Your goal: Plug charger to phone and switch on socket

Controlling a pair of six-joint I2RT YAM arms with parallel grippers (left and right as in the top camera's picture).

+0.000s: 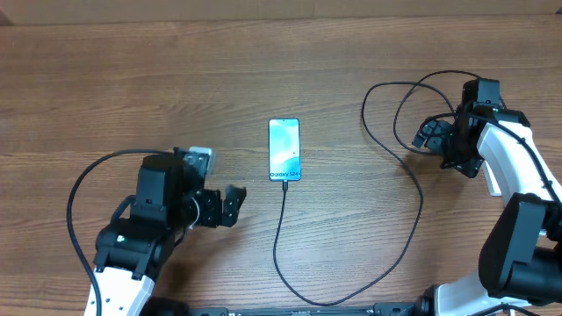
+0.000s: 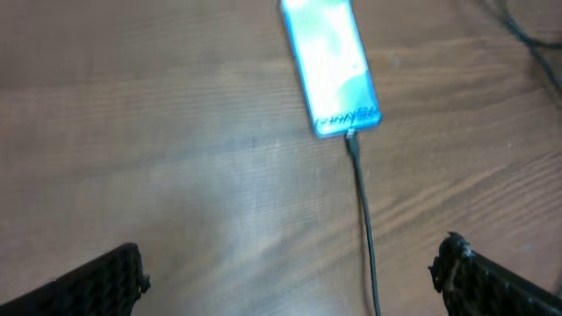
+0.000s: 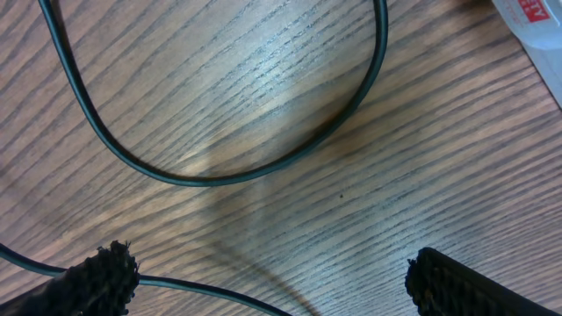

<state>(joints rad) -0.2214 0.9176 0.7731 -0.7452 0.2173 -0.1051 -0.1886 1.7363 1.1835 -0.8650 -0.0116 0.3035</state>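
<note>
Thin black charger cable (image 2: 362, 202) looks seated in the teal-screened phone (image 2: 331, 66) ahead of the spread left gripper (image 2: 285, 268). Next, the spread, empty right gripper (image 3: 272, 268) must reach the white socket strip (image 3: 531, 22) just ahead.

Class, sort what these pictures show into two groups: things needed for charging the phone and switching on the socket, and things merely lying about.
Needed for the job:
- phone
- black charger cable, its tip at the phone's lower edge
- white socket strip, only a corner showing in the right wrist view

Merely there:
- wooden table, which just bears them
</note>
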